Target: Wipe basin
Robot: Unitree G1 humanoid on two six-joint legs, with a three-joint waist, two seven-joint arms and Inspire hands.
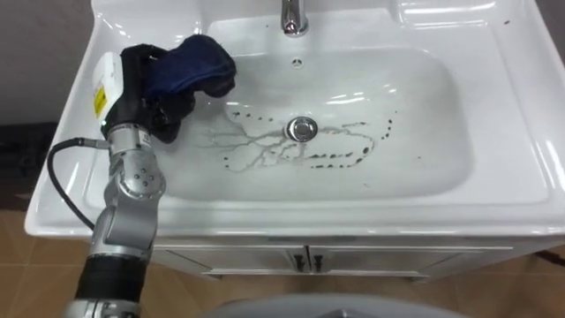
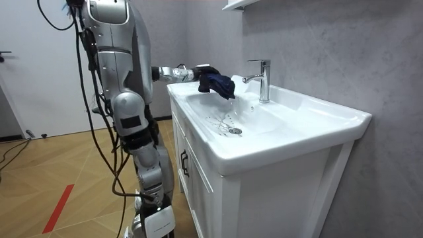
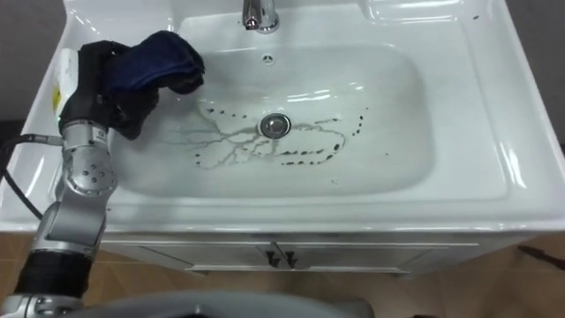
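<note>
While it's over basin (image 1: 424, 168), L hand (image 1: 134, 88) grips cloth (image 1: 190, 64).

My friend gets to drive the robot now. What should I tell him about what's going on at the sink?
Left hand: closed around the dark blue cloth, at the back left of the basin, near the rim. I cannot tell if the cloth touches the surface.
Basin: dark dotted marks and thin streaks lie around the drain. The faucet stands at the back.
Done: the cloth is in hand and at the basin.
Left: the marks around the drain are not wiped. Probably sweep the cloth right and forward across them.
</note>
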